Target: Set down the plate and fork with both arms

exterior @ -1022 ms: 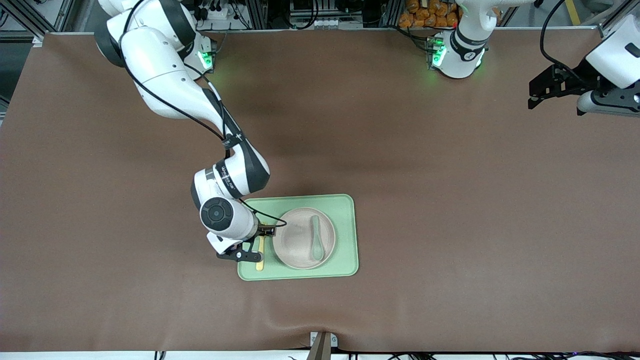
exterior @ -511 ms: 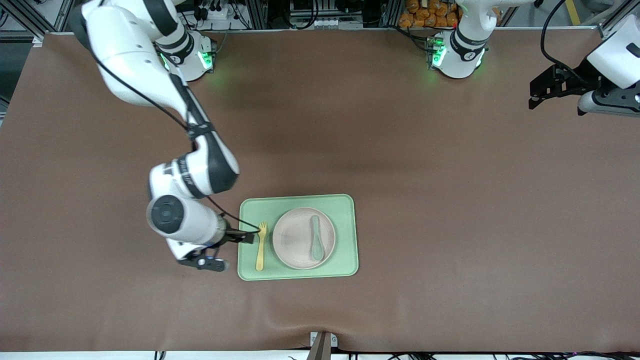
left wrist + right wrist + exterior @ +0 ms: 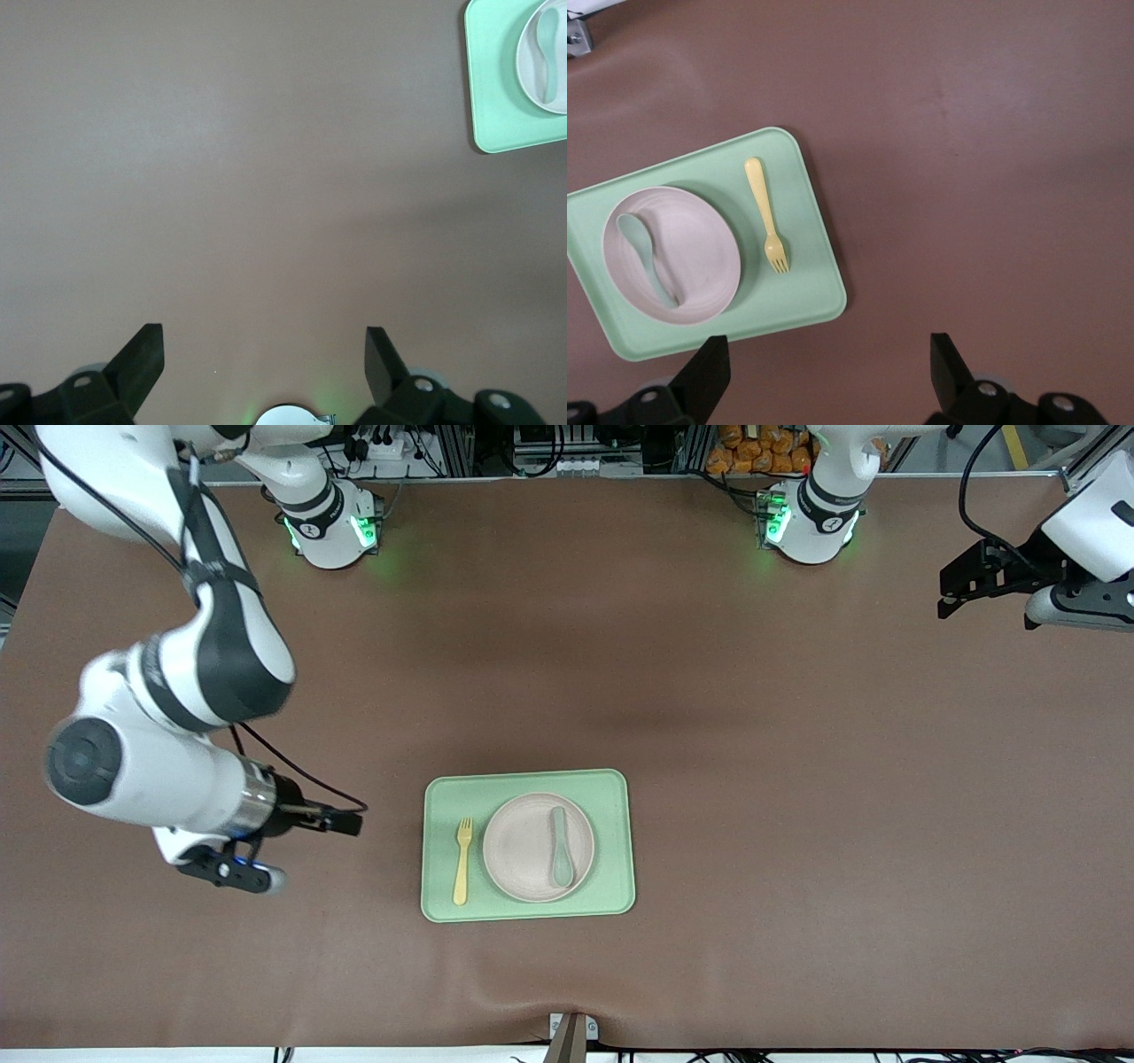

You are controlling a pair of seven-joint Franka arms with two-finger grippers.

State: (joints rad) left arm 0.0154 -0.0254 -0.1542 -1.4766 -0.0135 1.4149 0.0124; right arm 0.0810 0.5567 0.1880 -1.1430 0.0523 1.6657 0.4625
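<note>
Right gripper (image 3: 292, 841) hangs over bare table (image 3: 797, 779), toward the right arm's end and well apart from the tray (image 3: 611, 841). Its fingers (image 3: 709, 372) stand wide apart, and nothing is between them. In the right wrist view both black fingers show at the edge of the picture with only brown table between them, and the whole tray lies farther off.

Left gripper (image 3: 983, 589) waits in the air over the left arm's end of the table, very far from the tray. Its fingers (image 3: 142, 354) are also wide apart and hold nothing. In the left wrist view only one corner of the tray shows, with a part of the plate and the spoon.

On the table, the light-green tray lies flat, nearer to the front camera than the two arm bases. The plate (image 3: 523, 850) sits on the tray, about in its middle. A grey-green spoon (image 3: 560, 850) lies in the plate, on the part toward the left arm's end, with its bowl nearer to the front camera.

The fork (image 3: 462, 861) lies flat on the tray, just beside the plate, on the side toward the right arm's end. It does not seem to touch the plate. Its tines point away from the front camera, and the handle comes toward it. No gripper touches the fork, the plate or the tray.
</note>
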